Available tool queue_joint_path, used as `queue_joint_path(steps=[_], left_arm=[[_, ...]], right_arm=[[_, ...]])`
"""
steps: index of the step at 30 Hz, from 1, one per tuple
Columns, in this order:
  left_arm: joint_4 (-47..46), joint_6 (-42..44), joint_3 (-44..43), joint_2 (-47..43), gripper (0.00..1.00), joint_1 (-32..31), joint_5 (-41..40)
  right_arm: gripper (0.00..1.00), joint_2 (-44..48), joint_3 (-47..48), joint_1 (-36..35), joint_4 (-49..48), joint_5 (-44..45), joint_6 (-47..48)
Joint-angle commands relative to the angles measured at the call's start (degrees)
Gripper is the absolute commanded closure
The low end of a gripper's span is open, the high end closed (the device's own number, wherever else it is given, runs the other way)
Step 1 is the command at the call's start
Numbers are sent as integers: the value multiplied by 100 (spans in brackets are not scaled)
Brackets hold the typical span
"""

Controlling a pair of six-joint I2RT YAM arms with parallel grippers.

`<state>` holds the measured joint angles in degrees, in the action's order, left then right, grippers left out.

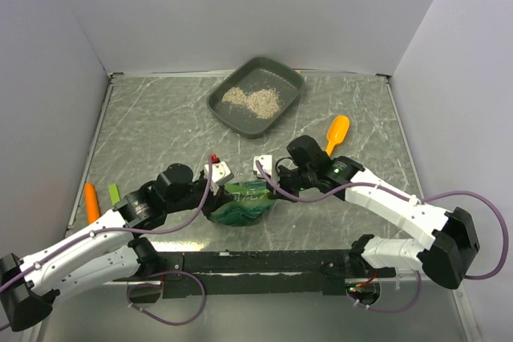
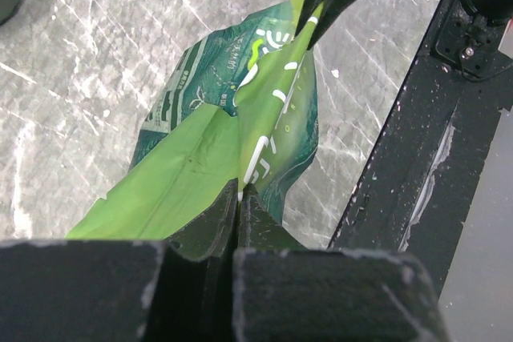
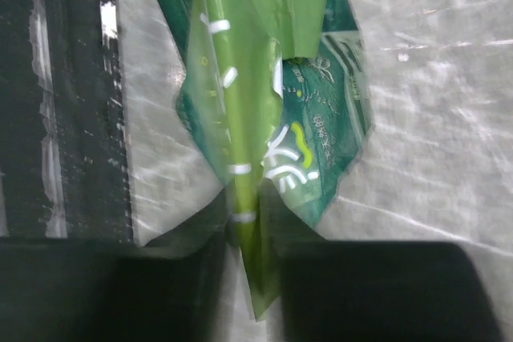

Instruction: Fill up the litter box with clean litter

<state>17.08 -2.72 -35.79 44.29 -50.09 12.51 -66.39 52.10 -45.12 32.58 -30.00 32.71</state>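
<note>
Bag [image 1: 240, 210] edges sit clamped in left hand [image 2: 239, 206] and right hand [image 3: 244, 226], well apart from the litter box [image 1: 232, 120].

1. A crumpled green bag [image 1: 243, 206] is sitting at the lower centre of my overhead view, with white print showing on it.
2. An orange scoop [image 1: 337, 132] is lying right of centre, its wider end pointing up-frame.
3. An orange stick [image 1: 92, 202] and a small green piece [image 1: 115, 194] are lying side by side at the left edge.
4. A grey marbled table [image 1: 160, 118] is carrying them all.
5. A black strip [image 1: 264, 262] is running along the bottom, just below the bag.
</note>
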Motion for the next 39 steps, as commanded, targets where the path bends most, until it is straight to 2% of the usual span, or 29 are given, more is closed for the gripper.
queue_joint_path(steps=[1,5,8,13,20,24,28,30,31,32,34,35,39], left_arm=[[-346,-106,-77,-290,99,34,-276],[-355,-88,-77,-290,99,34,-468],[-294,43,-235,-141,99,34,-574],[304,509,-1156,430,99,43,-1144],[366,975,-1729,756,99,192,-1199],[69,818,-1283,748,99,315,-1058],[-266,361,-553,948,99,342,-926],[-179,307,-534,1081,99,342,-786],[-118,307,-517,1151,99,342,-742],[-135,307,-482,1152,99,333,-707],[-301,307,-333,1030,99,341,-628],[-319,307,-297,977,99,333,-610],[-346,316,-236,757,99,333,-618]], right_arm=[[100,-225,2,135,258,-611,192],[100,-296,239,285,214,-508,61],[100,29,433,320,-23,-165,-71],[100,30,1082,320,98,108,-168],[100,47,1233,320,-154,231,-370],[100,135,752,311,-330,213,-493],[100,-49,109,320,-796,170,-1010],[100,-111,-41,320,-928,152,-1100],[91,-146,-50,320,-998,370,-1300],[71,-120,-59,320,-1060,529,-1407],[55,-41,-16,320,-1104,975,-1565],[40,3,72,320,-1122,1274,-1653],[36,222,503,609,-920,2110,-2328]])
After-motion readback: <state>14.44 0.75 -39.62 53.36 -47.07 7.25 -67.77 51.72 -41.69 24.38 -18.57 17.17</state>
